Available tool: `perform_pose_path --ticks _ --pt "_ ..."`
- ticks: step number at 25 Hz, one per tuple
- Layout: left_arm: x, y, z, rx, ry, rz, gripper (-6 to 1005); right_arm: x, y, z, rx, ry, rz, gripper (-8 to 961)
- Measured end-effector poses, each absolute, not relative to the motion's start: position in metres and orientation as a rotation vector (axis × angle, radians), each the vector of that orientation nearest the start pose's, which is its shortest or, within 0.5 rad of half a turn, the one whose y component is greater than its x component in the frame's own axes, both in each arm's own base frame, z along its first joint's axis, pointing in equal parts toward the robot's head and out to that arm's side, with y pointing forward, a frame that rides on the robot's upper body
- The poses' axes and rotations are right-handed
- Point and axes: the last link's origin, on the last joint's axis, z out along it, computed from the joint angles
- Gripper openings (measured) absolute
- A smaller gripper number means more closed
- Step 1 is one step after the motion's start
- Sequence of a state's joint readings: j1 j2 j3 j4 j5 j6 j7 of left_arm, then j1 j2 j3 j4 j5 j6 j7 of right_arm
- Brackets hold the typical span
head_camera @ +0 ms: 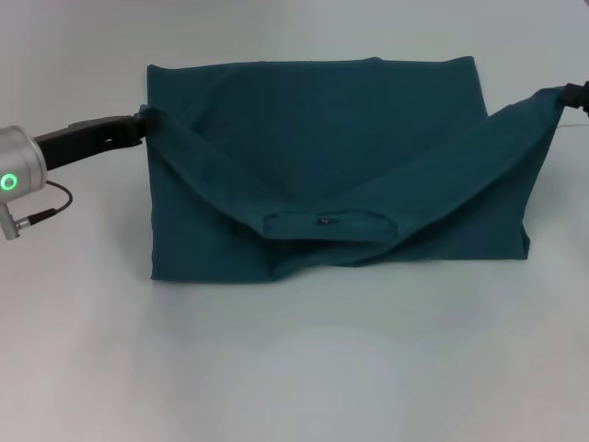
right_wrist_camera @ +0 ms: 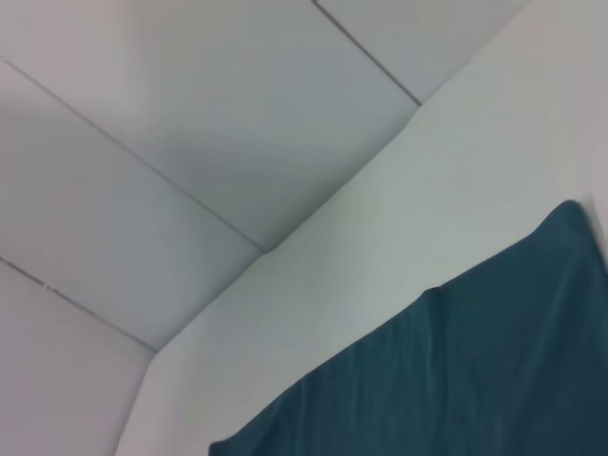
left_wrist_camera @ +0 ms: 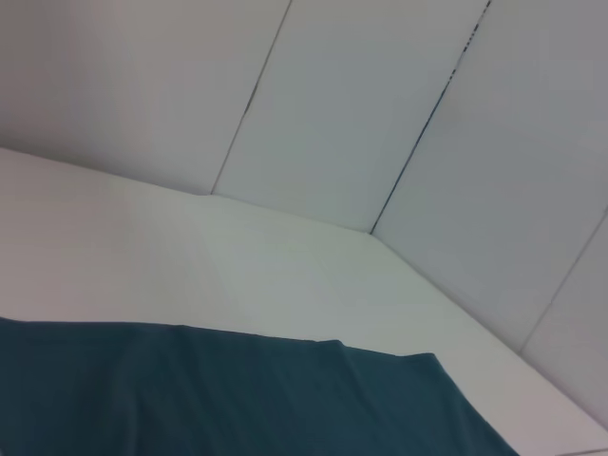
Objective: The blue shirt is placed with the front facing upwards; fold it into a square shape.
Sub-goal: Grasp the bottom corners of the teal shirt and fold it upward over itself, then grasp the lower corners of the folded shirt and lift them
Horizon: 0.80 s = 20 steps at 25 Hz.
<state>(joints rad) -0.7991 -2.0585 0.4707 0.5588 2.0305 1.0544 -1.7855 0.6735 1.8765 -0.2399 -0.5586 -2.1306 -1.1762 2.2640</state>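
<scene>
The blue shirt (head_camera: 313, 120) lies on the white table (head_camera: 294, 368), its upper part folded over toward the front. The round collar (head_camera: 327, 221), with a small dark label, sags in the middle of the folded-over band. My left gripper (head_camera: 143, 118) holds the band's left end, by the shirt's far left corner. At the picture's right edge, my right gripper (head_camera: 575, 92) holds the band's right end raised, and the cloth stretches between them. No print shows. Both wrist views catch only an edge of the shirt (left_wrist_camera: 237, 399) (right_wrist_camera: 456, 380).
The left arm's silver link with a green light (head_camera: 11, 180) and its black cable (head_camera: 41, 207) hang over the table at the left. Pale panelled walls (left_wrist_camera: 380, 104) rise behind the table's far edge.
</scene>
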Motion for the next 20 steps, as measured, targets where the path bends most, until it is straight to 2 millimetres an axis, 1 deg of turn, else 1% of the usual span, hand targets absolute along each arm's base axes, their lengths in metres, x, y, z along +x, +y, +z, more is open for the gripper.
perform_pose_path --ticks 8,13,15,19,20 --pt "-0.235 0.455 0.009 -2.108 -1.061 -0.674 27 0.329 0.428 0.105 -1.642 1.614 0.868 63" --pt "-0.236 0.456 -0.005 -2.091 -1.032 -0.620 73 0.332 0.434 0.087 -1.623 1.605 0.776 66" --pt "-0.235 0.455 -0.008 -2.093 -1.025 -0.609 91 0.331 0.435 0.083 -1.631 1.595 0.748 67" --pt "-0.233 0.455 -0.012 -2.106 -0.997 -0.590 127 0.329 0.436 0.081 -1.650 1.577 0.732 70" --pt "-0.233 0.455 -0.012 -2.106 -0.994 -0.586 136 0.328 0.436 0.080 -1.655 1.574 0.731 104"
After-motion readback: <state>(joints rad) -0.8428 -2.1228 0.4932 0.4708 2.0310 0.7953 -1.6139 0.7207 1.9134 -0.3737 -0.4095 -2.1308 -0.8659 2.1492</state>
